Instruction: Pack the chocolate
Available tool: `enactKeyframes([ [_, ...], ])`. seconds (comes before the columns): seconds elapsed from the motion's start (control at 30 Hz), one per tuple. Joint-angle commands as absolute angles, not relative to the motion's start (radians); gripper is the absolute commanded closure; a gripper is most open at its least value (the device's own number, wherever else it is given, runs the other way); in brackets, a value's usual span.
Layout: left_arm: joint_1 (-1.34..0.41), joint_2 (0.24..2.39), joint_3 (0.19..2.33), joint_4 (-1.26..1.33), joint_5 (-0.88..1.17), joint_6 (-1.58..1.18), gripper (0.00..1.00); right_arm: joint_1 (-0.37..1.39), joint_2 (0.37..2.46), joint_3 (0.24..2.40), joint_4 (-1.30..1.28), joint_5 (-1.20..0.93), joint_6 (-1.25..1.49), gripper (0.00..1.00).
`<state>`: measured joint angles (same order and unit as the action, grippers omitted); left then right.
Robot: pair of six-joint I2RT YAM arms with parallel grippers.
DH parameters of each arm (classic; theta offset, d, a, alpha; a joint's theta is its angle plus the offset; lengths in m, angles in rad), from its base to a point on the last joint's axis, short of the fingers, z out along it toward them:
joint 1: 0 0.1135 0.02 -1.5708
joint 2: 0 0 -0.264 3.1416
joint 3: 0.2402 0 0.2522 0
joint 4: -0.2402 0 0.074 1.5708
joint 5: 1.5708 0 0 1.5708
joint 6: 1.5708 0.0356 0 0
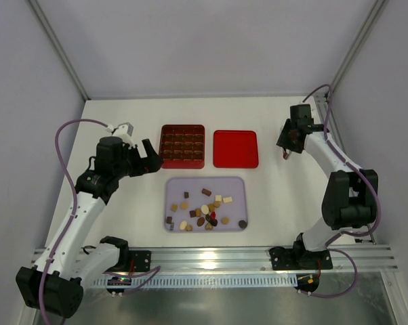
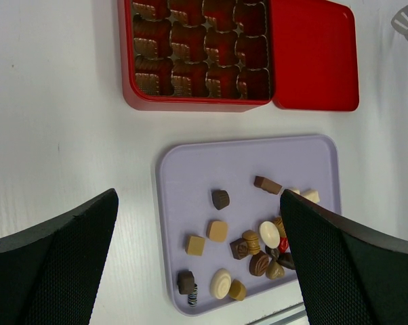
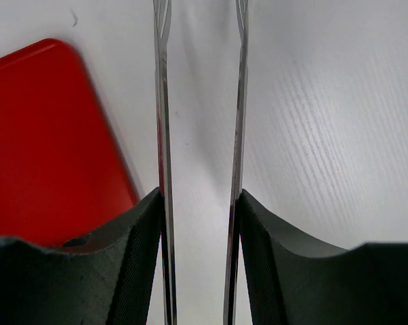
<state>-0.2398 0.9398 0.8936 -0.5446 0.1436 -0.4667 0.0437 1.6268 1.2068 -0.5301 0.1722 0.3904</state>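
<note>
The chocolate [image 1: 202, 210] is several small brown, tan and cream pieces and one reddish piece. It lies loose in the pale lilac tray [image 1: 173, 186], mostly in the near half, and also shows in the left wrist view [image 2: 248, 244]. My left gripper [image 1: 144, 161] is open and empty. It hovers left of the red compartment box [image 1: 184, 145], and its jaws [image 2: 198, 196] frame the tray's left part from above. My right gripper [image 1: 290, 139] is at the far right, part open around thin metal tongs [image 3: 162, 122] whose two blades stand apart.
The red lid [image 1: 235, 148] lies flat just right of the box and shows in the right wrist view [image 3: 48, 135]. The box's compartments [image 2: 197, 47] hold ribbed brown liners. Bare white table lies around the tray. An aluminium rail [image 1: 217, 257] runs along the near edge.
</note>
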Motion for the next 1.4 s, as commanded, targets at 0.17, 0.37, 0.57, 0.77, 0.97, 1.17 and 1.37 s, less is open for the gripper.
enactKeyframes([
  [0.17,-0.238,0.940,0.923,-0.548,0.152,-0.460,0.00,0.143,1.485,1.196,-0.597,0.152,0.365,0.54],
  [0.37,-0.238,0.945,0.922,-0.549,0.147,-0.459,0.00,0.233,1.425,1.245,-0.663,0.124,0.364,0.58],
  [0.57,-0.238,0.950,0.927,-0.554,0.138,-0.457,0.00,0.346,1.387,1.295,-0.724,0.097,0.368,0.58],
  [0.77,-0.238,0.956,0.925,-0.555,0.137,-0.459,0.00,0.412,1.315,1.272,-0.764,0.038,0.388,0.59],
  [0.97,-0.238,0.968,0.927,-0.557,0.141,-0.457,0.00,0.534,1.238,1.236,-0.837,0.012,0.417,0.59],
  [1.17,-0.238,0.971,0.927,-0.558,0.140,-0.456,0.00,0.667,1.216,1.230,-0.911,-0.034,0.413,0.59],
  [1.37,-0.238,0.974,0.925,-0.560,0.141,-0.457,0.00,0.753,1.235,1.244,-0.948,-0.067,0.377,0.59],
])
